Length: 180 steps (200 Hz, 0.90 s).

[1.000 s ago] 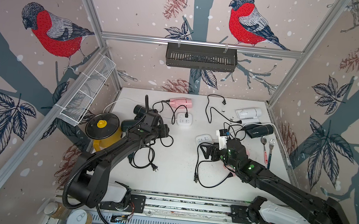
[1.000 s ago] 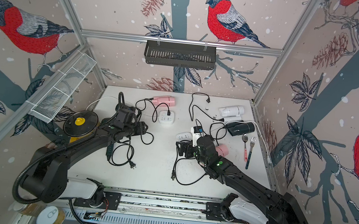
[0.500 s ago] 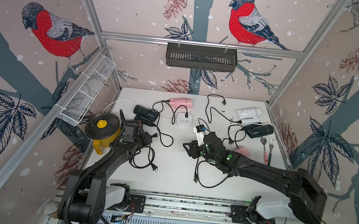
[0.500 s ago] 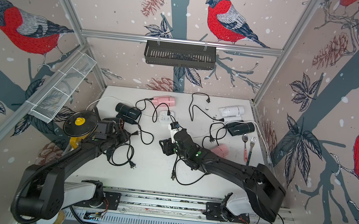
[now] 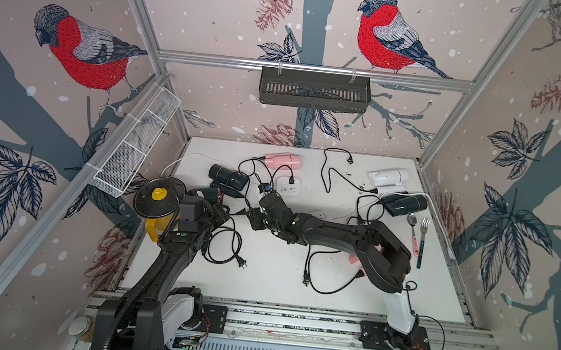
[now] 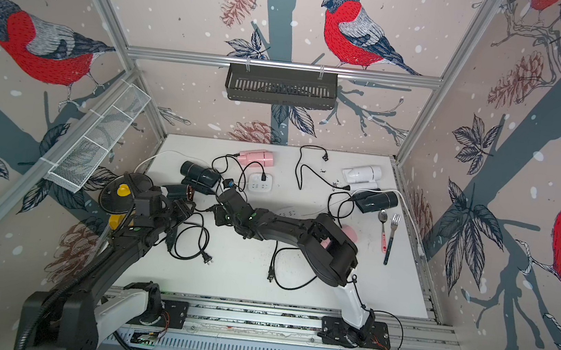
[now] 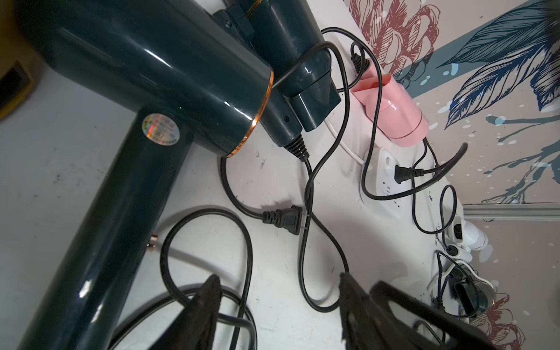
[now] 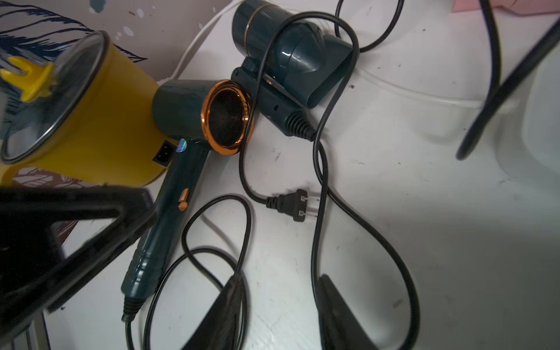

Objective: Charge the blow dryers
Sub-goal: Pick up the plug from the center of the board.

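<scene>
**Both grippers open above loose cords, left part of table**

The left gripper (image 7: 278, 276) has its fingers parted. Cord loops pass between them unclamped. The right gripper (image 8: 281, 275) is also parted, with a thin black cord (image 8: 316, 242) just beside one finger and no grip seen.

The dark green plastic blow dryer with copper nozzle (image 8: 185, 118) lies against the yellow pot with black lid (image 5: 154, 231), beside a dark folded dryer (image 5: 227, 177). A loose two-pin black plug (image 8: 291, 206) lies on the table. Another plug is seated in the white square power strip (image 5: 288, 185).

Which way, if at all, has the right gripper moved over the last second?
Yes. The right gripper swept to the robot's left, from right of the white power strip to its left.
</scene>
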Each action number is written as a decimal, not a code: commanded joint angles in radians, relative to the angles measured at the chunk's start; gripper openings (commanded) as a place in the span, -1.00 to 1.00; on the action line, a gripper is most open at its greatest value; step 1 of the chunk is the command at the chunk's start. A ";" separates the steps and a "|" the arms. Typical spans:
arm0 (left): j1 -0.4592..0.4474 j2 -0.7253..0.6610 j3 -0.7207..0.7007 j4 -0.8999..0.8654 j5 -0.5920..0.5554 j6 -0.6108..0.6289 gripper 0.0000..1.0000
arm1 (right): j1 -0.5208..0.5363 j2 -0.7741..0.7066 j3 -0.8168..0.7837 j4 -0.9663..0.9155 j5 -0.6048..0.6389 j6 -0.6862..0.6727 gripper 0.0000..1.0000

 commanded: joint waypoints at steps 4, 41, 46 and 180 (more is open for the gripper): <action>0.004 -0.002 -0.005 0.060 0.030 -0.012 0.25 | -0.005 0.103 0.125 -0.086 0.022 0.016 -0.18; 0.003 0.005 -0.025 0.100 0.104 0.024 0.24 | -0.010 0.228 0.266 -0.152 0.028 0.016 -0.31; 0.004 0.008 -0.025 0.097 0.108 0.027 0.24 | -0.012 0.237 0.277 -0.153 0.028 0.016 -0.33; 0.005 0.021 -0.054 0.112 0.117 0.054 0.23 | -0.029 0.276 0.317 -0.192 0.048 0.026 -0.68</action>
